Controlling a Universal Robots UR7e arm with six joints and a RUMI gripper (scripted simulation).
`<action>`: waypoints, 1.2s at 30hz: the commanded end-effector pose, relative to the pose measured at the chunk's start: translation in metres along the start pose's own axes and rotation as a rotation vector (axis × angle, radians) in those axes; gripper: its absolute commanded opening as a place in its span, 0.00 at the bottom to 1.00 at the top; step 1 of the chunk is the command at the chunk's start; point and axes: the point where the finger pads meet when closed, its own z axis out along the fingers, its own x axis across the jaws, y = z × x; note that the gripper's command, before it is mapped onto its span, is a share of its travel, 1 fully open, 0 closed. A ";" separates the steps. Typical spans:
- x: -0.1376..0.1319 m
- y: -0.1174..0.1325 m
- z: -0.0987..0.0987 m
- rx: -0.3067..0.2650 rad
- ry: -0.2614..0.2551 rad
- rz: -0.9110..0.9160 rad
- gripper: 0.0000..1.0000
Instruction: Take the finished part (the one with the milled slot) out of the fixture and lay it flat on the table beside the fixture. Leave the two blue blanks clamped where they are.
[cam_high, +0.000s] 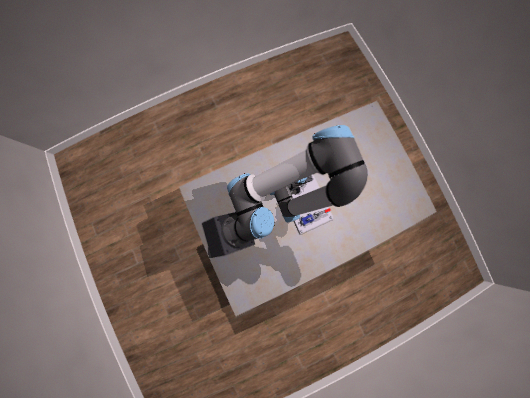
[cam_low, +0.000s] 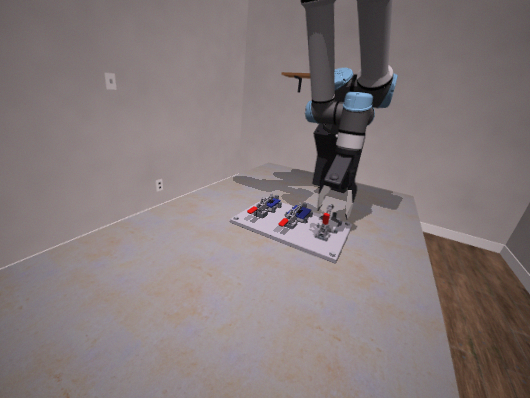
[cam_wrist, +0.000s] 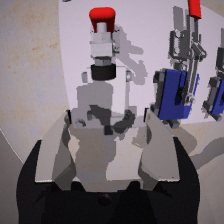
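The white fixture plate (cam_low: 292, 230) lies on the table and carries three toggle clamps. Two blue blanks (cam_low: 272, 202) (cam_low: 302, 212) sit clamped in the left and middle stations, their red handles lying low. They also show at the right of the wrist view (cam_wrist: 172, 95) (cam_wrist: 217, 97). The grey finished part (cam_wrist: 102, 107) sits in the right station, behind a clamp whose red handle (cam_low: 325, 218) stands upright. My gripper (cam_low: 335, 210) hangs over this station, open, with one finger on each side of the grey part (cam_wrist: 107, 145). I cannot tell whether the fingers touch it.
The fixture plate (cam_high: 314, 220) lies near the middle of the table, partly hidden under the arm in the overhead view. The arm's base (cam_high: 225, 235) stands at the table's left end. Bare table top lies on all sides of the plate.
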 end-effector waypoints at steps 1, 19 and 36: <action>0.000 0.000 0.000 0.001 0.000 0.000 0.59; 0.000 0.000 0.002 0.001 0.000 0.000 0.59; 0.000 0.000 0.016 0.001 0.000 0.000 0.59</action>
